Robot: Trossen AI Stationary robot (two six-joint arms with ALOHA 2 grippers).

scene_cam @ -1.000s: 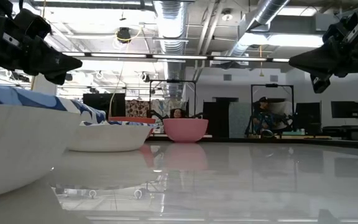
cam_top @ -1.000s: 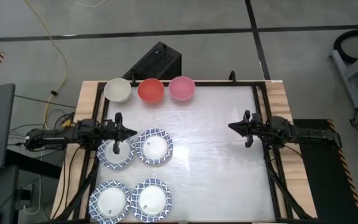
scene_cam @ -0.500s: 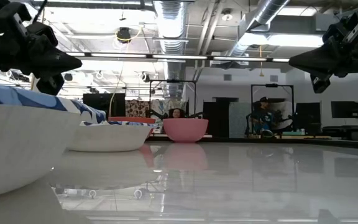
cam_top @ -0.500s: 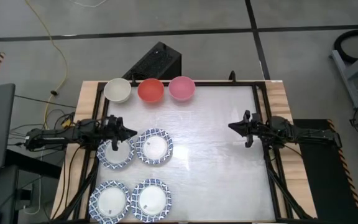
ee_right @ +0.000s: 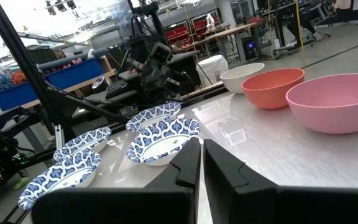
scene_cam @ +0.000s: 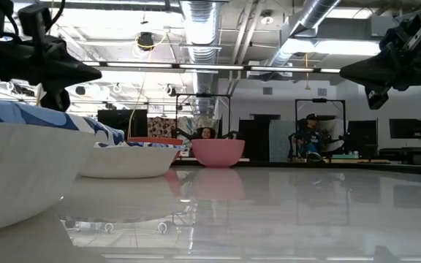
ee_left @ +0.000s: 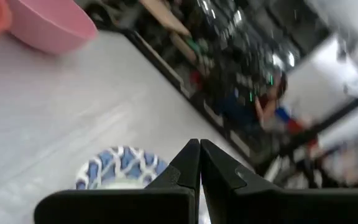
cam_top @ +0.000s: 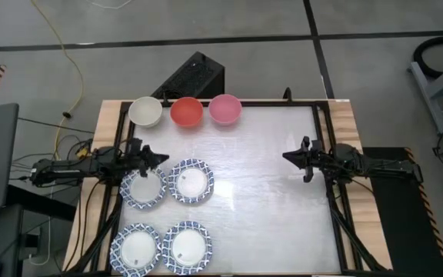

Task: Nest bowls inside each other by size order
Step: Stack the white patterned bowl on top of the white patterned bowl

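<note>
Four blue-and-white patterned bowls sit on their bases at the table's near left: two farther (cam_top: 143, 187) (cam_top: 191, 181) and two nearer (cam_top: 138, 247) (cam_top: 187, 245). A cream-white bowl (cam_top: 145, 111), a red bowl (cam_top: 186, 111) and a pink bowl (cam_top: 224, 108) stand in a row along the far edge. My left gripper (cam_top: 164, 159) is shut and empty, hovering above the table just beyond the far-left patterned bowl. My right gripper (cam_top: 285, 156) is shut and empty, held above the table's right half.
The white tabletop (cam_top: 268, 208) lies bare between the bowls and my right arm. A black frame (cam_top: 319, 123) runs along the table's right side. A black box (cam_top: 194, 75) stands on the floor behind the far edge. People sit in the room beyond (scene_cam: 309, 139).
My left gripper has turned about its own long axis and shifted slightly toward the table's far edge, off the far-left patterned bowl. It stays shut. The bowls have not moved.
</note>
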